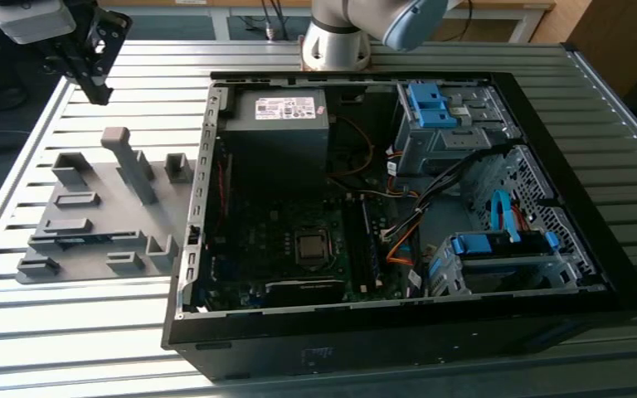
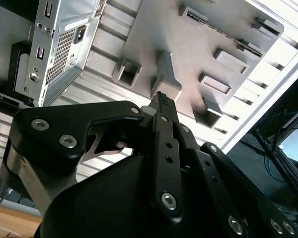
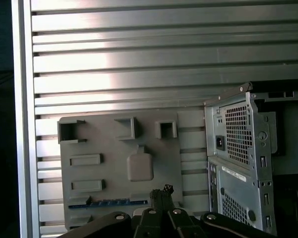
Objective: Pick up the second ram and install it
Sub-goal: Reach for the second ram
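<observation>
Pincer [image 3: 161, 191] hangs closed and empty above the grey tray [image 3: 114, 182], clear of the second ram [image 3: 109, 203].

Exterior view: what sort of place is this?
Probably a robotics lab bench for computer assembly: an opened desktop computer case lies on a slatted metal table beside a grey holder tray, with a robot arm's base at the table's far edge.

- A robotics lab or workshop: a ribbed aluminium table [image 1: 86, 332] serves as the bench.
- An opened desktop computer case [image 1: 407, 344] lies on it (boards and cables bare).
- A grey moulded fixture tray [image 1: 119, 217] sits beside the case, at the exterior view's left.
- The robot arm's base [image 1: 335, 46] stands at the table's far edge.
</observation>
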Robot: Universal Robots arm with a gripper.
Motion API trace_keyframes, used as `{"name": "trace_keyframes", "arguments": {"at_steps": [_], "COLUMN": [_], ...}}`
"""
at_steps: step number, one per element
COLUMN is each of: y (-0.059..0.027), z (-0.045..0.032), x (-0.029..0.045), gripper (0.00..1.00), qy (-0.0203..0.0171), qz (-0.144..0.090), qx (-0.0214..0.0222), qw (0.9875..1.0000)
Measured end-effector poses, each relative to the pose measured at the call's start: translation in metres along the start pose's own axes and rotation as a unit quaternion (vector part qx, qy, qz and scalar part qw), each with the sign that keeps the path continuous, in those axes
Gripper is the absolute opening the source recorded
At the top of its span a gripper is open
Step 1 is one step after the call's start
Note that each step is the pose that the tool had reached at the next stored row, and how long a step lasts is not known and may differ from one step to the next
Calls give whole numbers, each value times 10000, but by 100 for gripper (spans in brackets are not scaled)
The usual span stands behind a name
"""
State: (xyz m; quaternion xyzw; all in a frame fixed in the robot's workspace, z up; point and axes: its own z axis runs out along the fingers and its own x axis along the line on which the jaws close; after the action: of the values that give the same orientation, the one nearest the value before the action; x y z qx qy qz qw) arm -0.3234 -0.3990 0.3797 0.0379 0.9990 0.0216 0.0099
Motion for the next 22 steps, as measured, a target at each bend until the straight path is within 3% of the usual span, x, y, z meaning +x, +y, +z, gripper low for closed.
{"name": "trace_keyframes", "arguments": {"at_steps": [22], "y": [-7], "z": [0], "x": [92], "gripper": [11], "qy": [0], "qz": [0], "qx": [0], "qw": [10000]}}
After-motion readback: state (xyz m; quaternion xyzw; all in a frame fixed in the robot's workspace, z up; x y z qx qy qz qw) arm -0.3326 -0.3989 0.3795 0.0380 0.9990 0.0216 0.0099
